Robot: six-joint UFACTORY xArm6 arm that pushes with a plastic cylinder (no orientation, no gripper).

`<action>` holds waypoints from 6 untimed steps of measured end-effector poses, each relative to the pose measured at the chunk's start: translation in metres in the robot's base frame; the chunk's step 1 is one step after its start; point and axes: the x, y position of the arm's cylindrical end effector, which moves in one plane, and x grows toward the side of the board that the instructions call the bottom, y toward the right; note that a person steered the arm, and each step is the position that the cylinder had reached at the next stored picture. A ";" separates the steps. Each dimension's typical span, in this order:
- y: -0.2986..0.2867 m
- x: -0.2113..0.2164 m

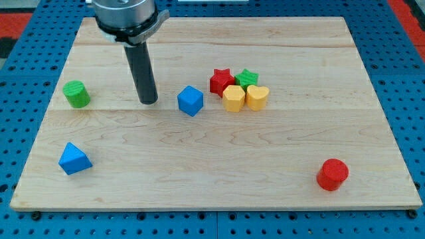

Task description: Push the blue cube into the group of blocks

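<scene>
I have no jaws, so nothing is held; I end in a dark rod, and my tip (pixel 149 101) rests on the bench (pixel 199 172) just toward the left edge from the blue cube (pixel 190 100), apart from it by a narrow gap. The blue cube sits near the bench's middle, toward the far edge. Beyond it, toward the right edge, lies the group: a red star (pixel 221 81), a green star (pixel 248 78), a yellow block (pixel 233 98) and a yellow heart (pixel 257 97), all touching. A green cylinder (pixel 76 93) stands near the left edge, a blue triangular block (pixel 74 159) near the near-left corner, and a red cylinder (pixel 332 174) near the near-right corner.
</scene>
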 end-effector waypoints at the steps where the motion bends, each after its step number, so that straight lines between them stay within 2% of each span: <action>1: 0.024 0.011; 4: 0.099 0.012; 6: 0.016 0.121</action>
